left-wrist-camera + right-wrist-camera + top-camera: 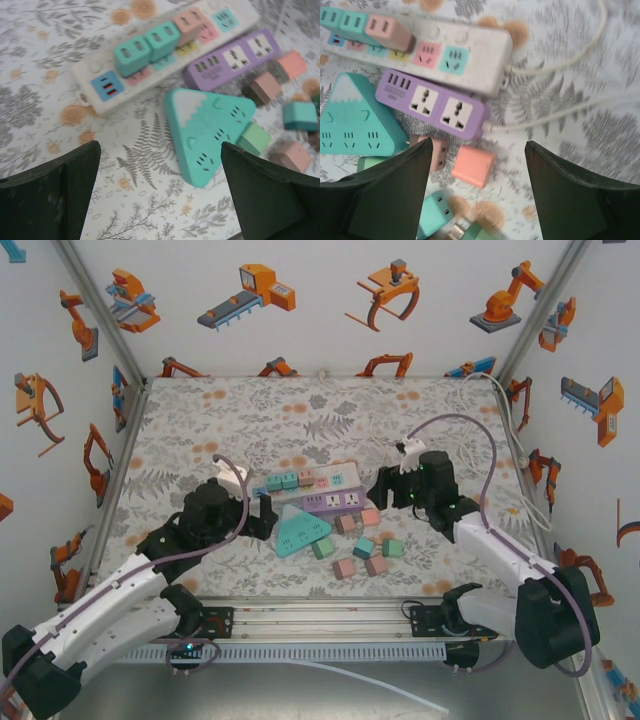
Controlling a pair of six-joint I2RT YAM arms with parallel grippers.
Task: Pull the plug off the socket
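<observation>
Pink plug and two teal neighbours sit pushed into the white power strip on the counter. Left claw and right claw hover spread wide, empty: likely the approach step. Next, one must straddle a plug and pinch, ideally with the strip braced.

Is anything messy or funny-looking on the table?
Yes, the loose plugs lie scattered in a jumble beside the teal triangle socket and the purple strip, plugged into nothing. Another three plugs sit neatly in the white strip. Nothing looks broken.
</observation>
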